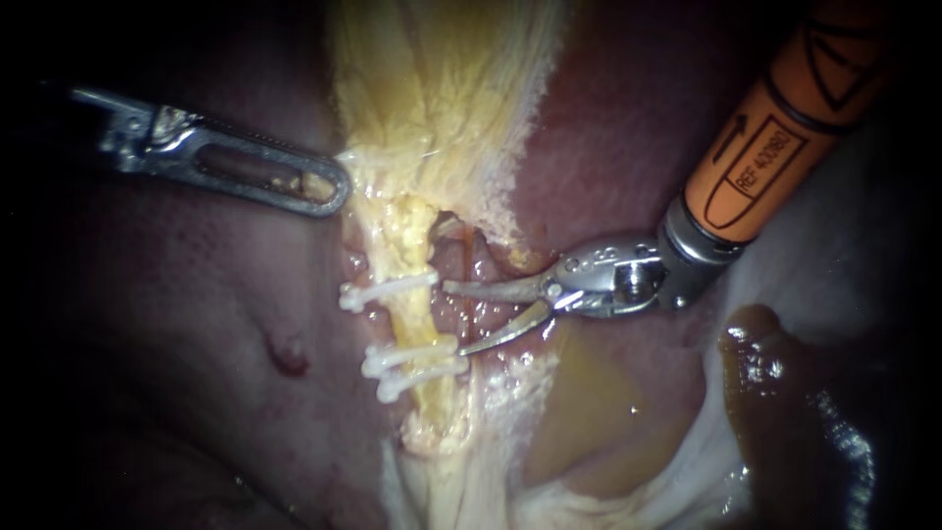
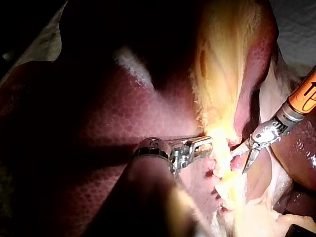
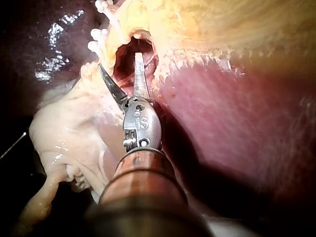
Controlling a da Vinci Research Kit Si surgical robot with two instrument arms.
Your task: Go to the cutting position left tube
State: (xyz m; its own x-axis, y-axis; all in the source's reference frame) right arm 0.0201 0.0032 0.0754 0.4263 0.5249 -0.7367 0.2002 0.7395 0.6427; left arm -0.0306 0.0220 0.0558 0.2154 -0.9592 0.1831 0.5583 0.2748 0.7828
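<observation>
Endoscope view: the left tube (image 1: 424,294) runs as a yellow strand down the middle, crossed by three white clips (image 1: 388,292), one higher and two close together lower down. The right instrument (image 1: 454,319) comes in from the upper right. Its hand is open, two curved blades spread with a clear gap and holding nothing. Both tips point at the tube from its right side, just beside the bare stretch between the upper clip and the lower pair. The tube lies ahead of the tips, not between the blades. The left instrument (image 1: 329,188) reaches in from the left, its hand closed on the edge of the yellow tissue (image 1: 442,88) above the clips, well apart from the blades. Dark red liver (image 1: 196,324) lies around.

Left wrist view: the left instrument (image 2: 206,144) grips the brightly lit yellow tissue. Just past it the right instrument (image 2: 238,159) stands open; glare hides the tube's outline.

Right wrist view: the right instrument (image 3: 118,60) is spread. One blade reaches into a reddish opening (image 3: 129,49), the other lies along the yellow strand bearing the clips (image 3: 94,47). Whether it touches cannot be told.
</observation>
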